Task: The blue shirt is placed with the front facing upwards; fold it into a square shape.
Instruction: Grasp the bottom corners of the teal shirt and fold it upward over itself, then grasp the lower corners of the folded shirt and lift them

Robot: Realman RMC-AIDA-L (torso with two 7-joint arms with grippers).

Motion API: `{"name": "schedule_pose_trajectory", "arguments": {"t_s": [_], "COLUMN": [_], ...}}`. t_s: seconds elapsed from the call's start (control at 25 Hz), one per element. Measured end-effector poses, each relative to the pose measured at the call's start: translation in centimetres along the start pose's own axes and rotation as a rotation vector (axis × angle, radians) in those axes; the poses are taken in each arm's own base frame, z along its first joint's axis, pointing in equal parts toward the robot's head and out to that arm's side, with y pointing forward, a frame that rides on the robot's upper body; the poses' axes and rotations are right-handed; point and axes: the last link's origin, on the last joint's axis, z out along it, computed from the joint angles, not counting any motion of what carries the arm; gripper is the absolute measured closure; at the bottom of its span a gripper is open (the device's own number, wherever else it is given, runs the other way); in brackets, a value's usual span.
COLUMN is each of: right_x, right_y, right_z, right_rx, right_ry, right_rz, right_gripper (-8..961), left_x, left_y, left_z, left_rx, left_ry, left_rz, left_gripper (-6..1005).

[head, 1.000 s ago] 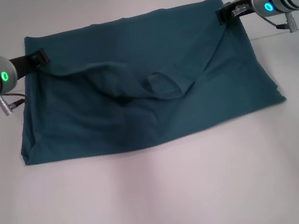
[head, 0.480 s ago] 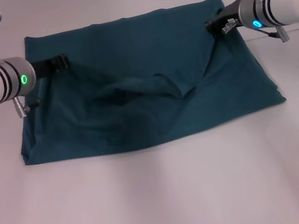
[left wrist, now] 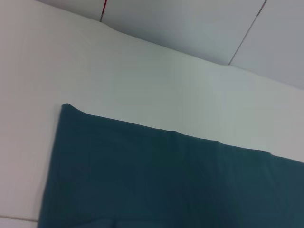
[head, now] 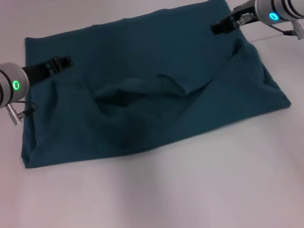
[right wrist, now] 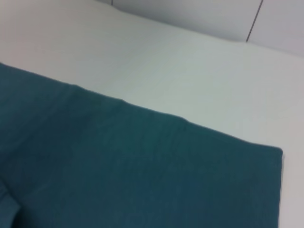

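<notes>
Both grippers (left, right) hover over blue shirt.

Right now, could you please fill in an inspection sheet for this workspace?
Surface: pale table, bare in front of the cloth.
Job's things: blue shirt lies folded into a wide rectangle, plain side up, with a rumpled ridge across its middle; no print visible.
Clutter: nothing seen.
End effectors: left end effector over the shirt's far left part; right end effector over its far right part. Neither visibly holds cloth.
Cables: short dark lead at the left wrist.
Surroundings: pale panelled wall behind the table, with a thin red line on it.
</notes>
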Motion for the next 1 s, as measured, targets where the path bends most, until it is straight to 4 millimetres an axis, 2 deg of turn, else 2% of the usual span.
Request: {"name": "schedule_pose_trajectory", "arguments": {"t_s": [0.12,0.24,0.36,0.52,0.72,1.0], "right_x": [0.2,0.5,1.3,4.1,9.0,14.2], "right_y": [-0.6,-1.2,-1.6,-2.6,-3.9,-2.6], "right_z": [-0.9,-2.4,-4.4,-7.5,-10.8,-13.1], "right_rx": [-0.035,-0.126,-0.291,-0.528,-0.663,-0.812], "right_ry": [0.017,0.029,-0.004,-0.108,-0.202,-0.157], "right_rz": [0.049,0.135,0.263,0.456,0.608,0.638], "right_gripper": [273,157,42,39,38,38], "left_x": [0.0,-0.1,-0.4,-1.1,-2.8,-5.8], "left_y": [0.1,0.1,-0.6,-2.7,-5.6,-9.4], "left_z": [-0.4,-1.1,-2.2,-4.3,-6.5,-8.7], "left_rx": [-0.024,-0.065,-0.127,-0.211,-0.271,-0.28], "left_ry": [0.004,-0.012,-0.034,-0.049,-0.07,-0.094], "left_rz": [-0.023,-0.054,-0.122,-0.249,-0.379,-0.472], "left_gripper": [349,344,339,336,337,339]}}
